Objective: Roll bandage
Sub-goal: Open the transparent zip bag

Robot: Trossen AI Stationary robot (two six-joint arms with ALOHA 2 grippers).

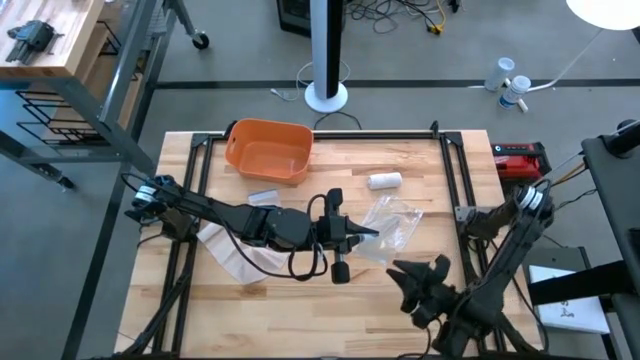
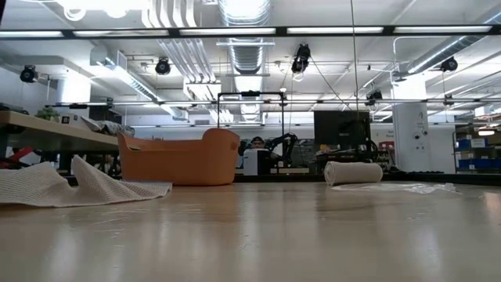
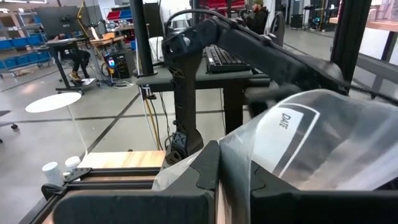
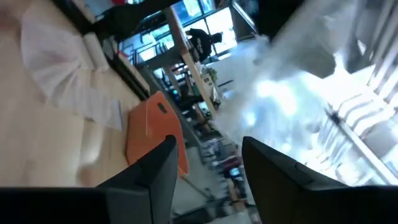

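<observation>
the left gripper [image 1: 362,235] is out over the middle of the table [image 1: 300,310], its fingers [image 3: 208,174] nearly closed on the edge of a clear plastic bag [image 1: 392,225]; in the left wrist view the bag [image 3: 311,146] rises straight out from between them. the unrolled bandage [image 1: 240,252] lies flat under that arm, behind the gripper, near the table's left side. a rolled bandage [image 1: 384,181] sits apart, beyond the bag, right of the orange tub [image 1: 268,152]. the right gripper [image 1: 418,277] hovers near the front right, fingers [image 4: 273,171] spread, holding nothing.
</observation>
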